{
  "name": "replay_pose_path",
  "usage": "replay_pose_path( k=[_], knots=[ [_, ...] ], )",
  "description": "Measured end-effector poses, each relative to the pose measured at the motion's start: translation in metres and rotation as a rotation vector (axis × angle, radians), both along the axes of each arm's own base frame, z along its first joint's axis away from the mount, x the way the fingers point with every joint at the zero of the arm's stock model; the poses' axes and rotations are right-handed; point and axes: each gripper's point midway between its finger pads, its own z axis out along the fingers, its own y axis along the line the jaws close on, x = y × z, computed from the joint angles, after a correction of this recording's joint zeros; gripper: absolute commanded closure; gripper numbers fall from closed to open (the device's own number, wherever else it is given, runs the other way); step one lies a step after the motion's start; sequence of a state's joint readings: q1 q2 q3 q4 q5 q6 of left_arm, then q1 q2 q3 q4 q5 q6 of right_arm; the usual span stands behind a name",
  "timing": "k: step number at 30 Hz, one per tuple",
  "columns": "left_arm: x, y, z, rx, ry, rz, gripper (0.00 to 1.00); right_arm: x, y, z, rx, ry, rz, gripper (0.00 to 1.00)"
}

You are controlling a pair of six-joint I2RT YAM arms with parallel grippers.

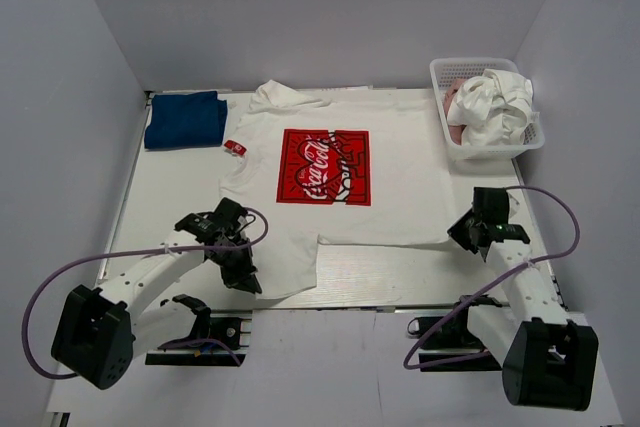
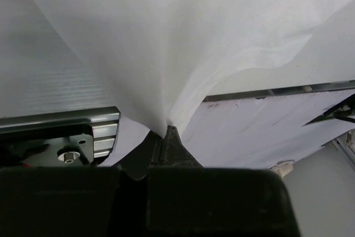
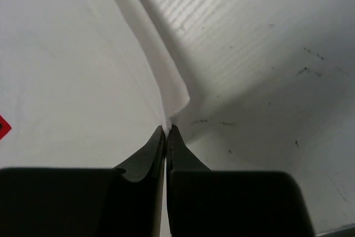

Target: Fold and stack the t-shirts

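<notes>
Coca-Cola t-shirt lies spread before you; your left gripper pinches its 7 o'clock corner, and your right gripper is clamped on its 4 o'clock corner.

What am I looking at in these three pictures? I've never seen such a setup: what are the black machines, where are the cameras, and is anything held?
Two robot arms are bolted at the near edge of a white table. The wide picture comes from a fixed camera above and behind them. The other two come from a camera on each wrist, looking along its fingers. A white t-shirt with a red Coca-Cola print lies spread on the table. The left gripper is shut on its near left corner, and the right gripper on its near right corner. A folded blue t-shirt sits far left. The mesh basket at far right holds crumpled white cloth and pink cloth.
</notes>
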State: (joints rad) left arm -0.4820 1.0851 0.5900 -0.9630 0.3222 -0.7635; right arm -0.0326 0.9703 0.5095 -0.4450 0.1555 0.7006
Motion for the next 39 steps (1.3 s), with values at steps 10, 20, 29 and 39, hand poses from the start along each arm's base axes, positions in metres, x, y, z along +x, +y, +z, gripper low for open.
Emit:
replay_pose_path(
  k=[10, 20, 29, 39],
  knots=[
    [0.025, -0.018, 0.023, -0.071, -0.081, -0.077, 1.0, -0.026, 0.007, -0.018, 0.009, 0.114, 0.075, 1.0],
    [0.115, -0.055, 0.065, -0.148, -0.344, -0.11, 1.0, 0.024, 0.031, 0.021, 0.003, 0.007, 0.299, 1.0],
    [0.217, -0.048, 0.113, 0.001, -0.639, 0.021, 1.0, 0.077, 0.035, 0.051, -0.036, -0.061, 0.343, 1.0],
    [0.298, -0.021, 0.134, 0.186, -0.841, 0.08, 1.0, 0.122, 0.028, 0.076, -0.09, -0.106, 0.311, 1.0]
  ],
)
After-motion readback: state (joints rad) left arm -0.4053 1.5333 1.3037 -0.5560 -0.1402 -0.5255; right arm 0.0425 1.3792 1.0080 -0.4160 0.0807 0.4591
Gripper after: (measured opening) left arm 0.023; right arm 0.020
